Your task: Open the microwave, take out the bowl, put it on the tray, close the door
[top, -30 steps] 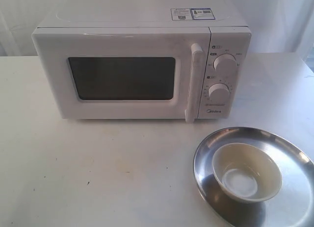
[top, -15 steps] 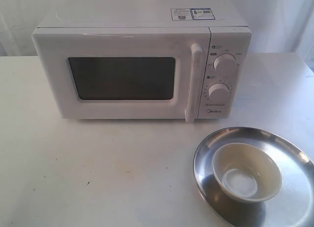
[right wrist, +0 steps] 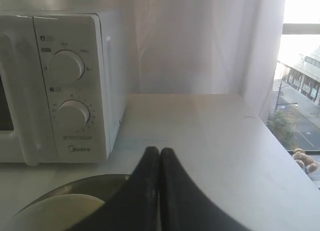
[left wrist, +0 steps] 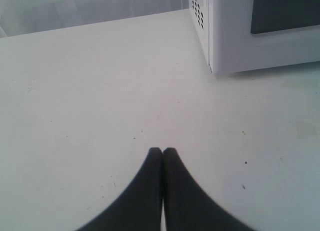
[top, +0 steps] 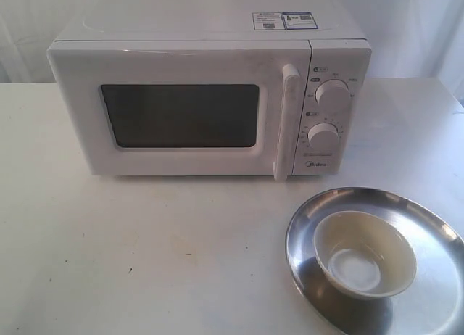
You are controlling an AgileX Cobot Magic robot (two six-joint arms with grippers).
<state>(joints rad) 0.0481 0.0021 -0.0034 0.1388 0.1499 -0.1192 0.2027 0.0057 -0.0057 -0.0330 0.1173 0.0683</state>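
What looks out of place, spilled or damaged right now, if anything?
Nothing stands out. The door is shut flush on the microwave, the bowl stands upright on the tray, and the table shows no spill.

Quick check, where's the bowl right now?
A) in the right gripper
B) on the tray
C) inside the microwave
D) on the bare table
B: the bowl sits within the rim of the tray, and the door is shut.
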